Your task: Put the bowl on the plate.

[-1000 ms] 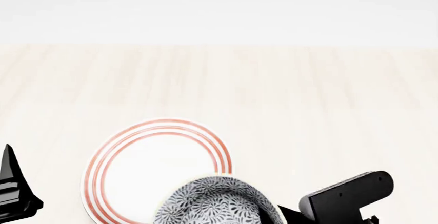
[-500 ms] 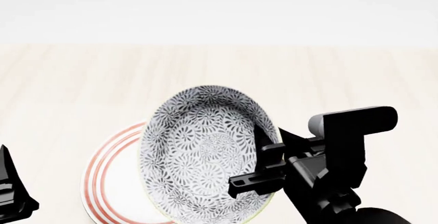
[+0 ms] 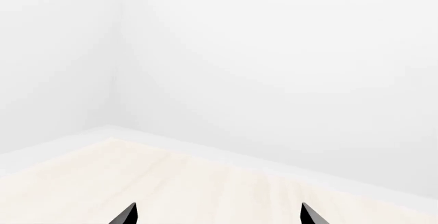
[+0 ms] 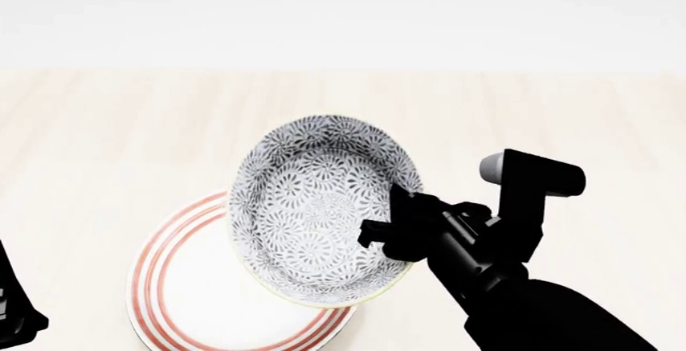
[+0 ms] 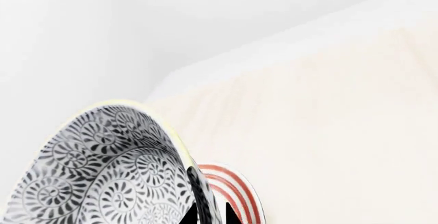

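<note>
The bowl (image 4: 316, 206), patterned grey and white with a yellowish rim, hangs tilted in the air with its inside facing the head camera. My right gripper (image 4: 391, 221) is shut on its right rim, one finger inside and one outside. The right wrist view shows the same grip (image 5: 210, 215) on the bowl (image 5: 102, 167). The plate (image 4: 182, 295), white with red rings, lies flat on the table below and to the left of the bowl, partly covered by it; its edge (image 5: 236, 193) shows behind the bowl's rim. My left gripper (image 3: 217, 216) is open with nothing between its tips.
A light wooden tabletop (image 4: 536, 110) stretches to a white wall behind. A black part of my left arm (image 4: 13, 315) shows at the lower left corner of the head view, apart from the plate.
My right gripper has lifted the bowl from the near edge of the head view and holds it tilted above the plate's right side. The left arm has sunk lower in the head view.
</note>
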Robot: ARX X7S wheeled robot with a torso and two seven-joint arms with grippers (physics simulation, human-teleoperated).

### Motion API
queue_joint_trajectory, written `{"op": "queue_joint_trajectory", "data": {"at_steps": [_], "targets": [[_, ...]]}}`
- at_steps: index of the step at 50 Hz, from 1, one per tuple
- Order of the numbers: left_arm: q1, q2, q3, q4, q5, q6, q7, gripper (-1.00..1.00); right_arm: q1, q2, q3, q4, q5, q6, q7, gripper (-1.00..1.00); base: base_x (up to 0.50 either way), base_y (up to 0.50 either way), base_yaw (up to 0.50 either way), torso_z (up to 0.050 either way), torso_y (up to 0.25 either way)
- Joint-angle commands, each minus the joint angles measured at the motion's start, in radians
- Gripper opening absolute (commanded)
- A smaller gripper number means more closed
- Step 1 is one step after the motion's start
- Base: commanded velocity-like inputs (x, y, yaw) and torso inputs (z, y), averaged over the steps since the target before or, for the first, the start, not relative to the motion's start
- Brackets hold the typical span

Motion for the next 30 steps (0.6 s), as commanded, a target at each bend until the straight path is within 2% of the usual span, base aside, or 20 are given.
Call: {"op": "queue_joint_trajectory", "data": {"at_steps": [1, 7, 16, 22, 30], "targets": [[-0.001, -0.002, -0.002, 0.000, -0.005, 0.010, -0.003, 1.00, 0.101, -0.074, 0.082, 0.244, 0.143, 0.045, -0.113, -1.00, 0.00, 0.00, 0.00, 0.000, 0.000], [-0.007, -0.002, -0.003, -0.009, -0.014, 0.012, -0.001, 1.00, 0.224, -0.142, 0.082, 0.545, 0.145, 0.045, -0.224, -1.00, 0.00, 0.00, 0.00, 0.000, 0.000], [0.005, -0.003, 0.001, -0.002, -0.016, 0.018, -0.003, 1.00, 0.395, -0.259, 0.012, 0.989, 0.047, -0.035, -0.417, -1.00, 0.00, 0.00, 0.00, 0.000, 0.000], [0.013, -0.005, 0.001, 0.004, -0.021, 0.021, -0.004, 1.00, 0.390, -0.301, 0.081, 1.010, -0.051, 0.003, -0.415, -1.00, 0.00, 0.00, 0.00, 0.000, 0.000], [0.023, -0.005, 0.004, 0.010, -0.026, 0.022, -0.007, 1.00, 0.395, -0.355, 0.337, 1.010, -0.375, 0.061, -0.431, -1.00, 0.00, 0.00, 0.00, 0.000, 0.001]]}}
